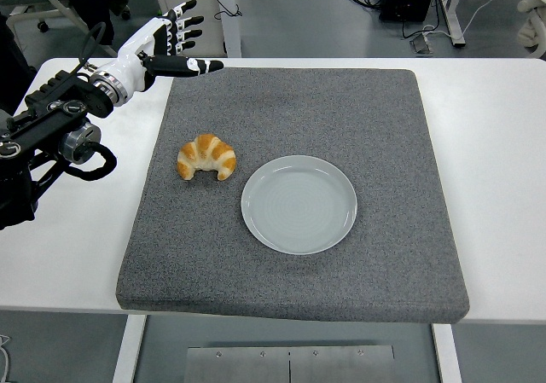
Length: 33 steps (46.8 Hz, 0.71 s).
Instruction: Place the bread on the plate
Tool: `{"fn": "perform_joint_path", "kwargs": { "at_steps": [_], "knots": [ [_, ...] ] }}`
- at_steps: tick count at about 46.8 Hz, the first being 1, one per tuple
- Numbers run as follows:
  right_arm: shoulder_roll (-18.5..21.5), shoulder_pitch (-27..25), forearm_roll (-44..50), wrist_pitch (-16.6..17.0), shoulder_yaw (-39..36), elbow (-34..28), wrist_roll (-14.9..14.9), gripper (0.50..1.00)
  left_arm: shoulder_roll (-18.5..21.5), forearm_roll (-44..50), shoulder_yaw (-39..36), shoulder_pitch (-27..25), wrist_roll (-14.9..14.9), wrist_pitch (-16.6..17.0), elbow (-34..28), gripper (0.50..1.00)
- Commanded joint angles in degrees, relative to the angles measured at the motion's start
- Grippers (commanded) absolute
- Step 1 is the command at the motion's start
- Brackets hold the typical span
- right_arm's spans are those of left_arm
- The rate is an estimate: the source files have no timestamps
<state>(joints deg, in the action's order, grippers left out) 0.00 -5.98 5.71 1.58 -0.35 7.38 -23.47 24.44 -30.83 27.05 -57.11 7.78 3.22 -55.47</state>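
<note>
Left robot hand point(171, 46) spread open, holding nothing, at 10 o'clock over the mat point(290, 187) corner. Croissant point(206, 156) sits just beside the plate point(299, 204), at its 10 o'clock.

Black jointed left arm point(51, 136), looped black cable, silver wrist ring, white hand point(166, 46) with black-tipped fingers

Golden-brown croissant point(206, 156), curved, lying flat with its tips toward the near side, just left of a round, pale grey plate point(299, 204), not touching
</note>
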Motion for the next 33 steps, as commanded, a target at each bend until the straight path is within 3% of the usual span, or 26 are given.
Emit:
{"fn": "perform_joint_path", "kwargs": {
  "at_steps": [1,12,25,33],
  "knots": [
    [0.00,0.00,0.00,0.00,0.00,0.00,0.00,1.000,1.74,-1.95,-1.99,-0.54,-1.10,0.12,-3.14,0.958],
    [0.00,0.00,0.00,0.00,0.00,0.00,0.00,1.000,7.98,-11.78,-9.99,-1.68,-5.32,2.94,-15.10,0.958],
    [0.00,0.00,0.00,0.00,0.00,0.00,0.00,1.000,9.57,-21.81,-13.60,-1.42,-5.67,6.54,-17.22,0.963],
    [0.00,0.00,0.00,0.00,0.00,0.00,0.00,1.000,9.92,-25.85,-15.01,-1.42,-5.59,6.80,-17.74,0.963]
  ]
}}
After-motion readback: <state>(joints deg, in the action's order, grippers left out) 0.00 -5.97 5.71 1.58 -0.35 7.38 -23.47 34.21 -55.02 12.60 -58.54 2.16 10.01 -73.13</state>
